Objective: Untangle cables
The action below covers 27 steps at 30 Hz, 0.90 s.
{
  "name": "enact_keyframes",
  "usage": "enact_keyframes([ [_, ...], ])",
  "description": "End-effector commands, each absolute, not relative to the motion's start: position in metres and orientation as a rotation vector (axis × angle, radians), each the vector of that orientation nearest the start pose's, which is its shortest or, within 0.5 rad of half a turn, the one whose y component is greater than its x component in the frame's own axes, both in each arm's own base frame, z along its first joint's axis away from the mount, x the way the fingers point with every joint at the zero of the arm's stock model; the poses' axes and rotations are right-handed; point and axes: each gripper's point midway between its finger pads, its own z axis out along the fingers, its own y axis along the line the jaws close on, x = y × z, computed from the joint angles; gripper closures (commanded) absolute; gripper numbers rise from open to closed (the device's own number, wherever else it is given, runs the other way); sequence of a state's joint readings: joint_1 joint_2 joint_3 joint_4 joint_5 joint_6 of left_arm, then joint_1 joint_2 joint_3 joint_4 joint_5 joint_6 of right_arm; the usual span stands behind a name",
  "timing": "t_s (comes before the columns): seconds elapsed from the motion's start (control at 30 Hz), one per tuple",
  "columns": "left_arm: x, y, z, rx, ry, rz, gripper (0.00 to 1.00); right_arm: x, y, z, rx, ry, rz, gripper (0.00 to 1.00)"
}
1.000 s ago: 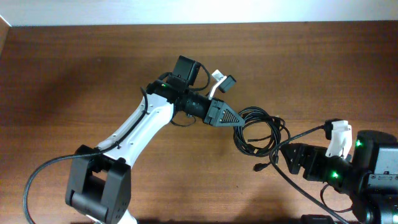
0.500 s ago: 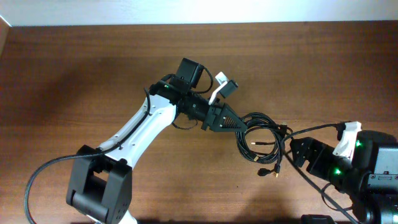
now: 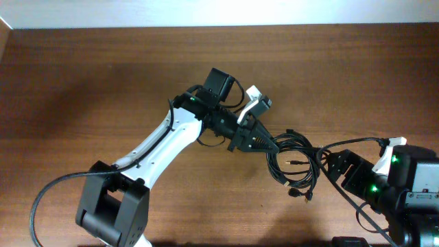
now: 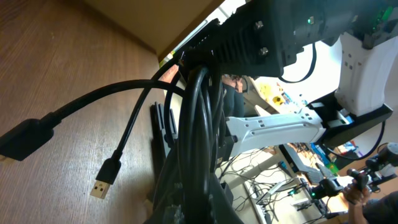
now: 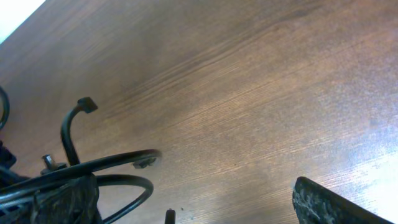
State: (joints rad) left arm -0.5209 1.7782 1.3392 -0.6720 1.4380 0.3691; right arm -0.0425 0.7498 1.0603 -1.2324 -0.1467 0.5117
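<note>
Left gripper point(image 3: 260, 142) clamped shut on cables point(image 3: 295, 165) at bundle's upper-left edge, centre-right of overhead frame; bundle judged anchored there so strands can be drawn out from opposite side; right gripper point(image 3: 332, 165) seen with fingers point(image 5: 65, 200) wide apart just right of bundle, nothing held, likely lined up for a strand; cables: thin black cords in overlapping loops over table point(image 3: 103, 89); loose ends at lower edge; one USB plug point(image 4: 104, 182) seen free in left wrist view.
</note>
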Motion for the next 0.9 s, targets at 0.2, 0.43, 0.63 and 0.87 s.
enact_keyframes([
  [0.2, 0.224, -0.329, 0.266, 1.373, 1.544, -1.945, 1.00, 0.196, 0.042, 0.249, 0.304, 2.417, 0.485, 0.01],
  [0.43, 0.223, -0.329, 0.271, 1.377, 1.506, -1.961, 1.00, 0.195, 0.044, 0.248, 0.251, 2.426, 0.482, 0.01],
  [0.63, 0.223, -0.329, 0.271, 1.377, 1.506, -1.962, 1.00, 0.194, 0.044, 0.248, 0.230, 2.429, 0.474, 0.01],
  [0.87, 0.223, -0.329, 0.275, 1.392, 1.455, -1.964, 1.00, 0.192, 0.066, 0.257, 0.032, 2.397, 0.596, 0.01],
])
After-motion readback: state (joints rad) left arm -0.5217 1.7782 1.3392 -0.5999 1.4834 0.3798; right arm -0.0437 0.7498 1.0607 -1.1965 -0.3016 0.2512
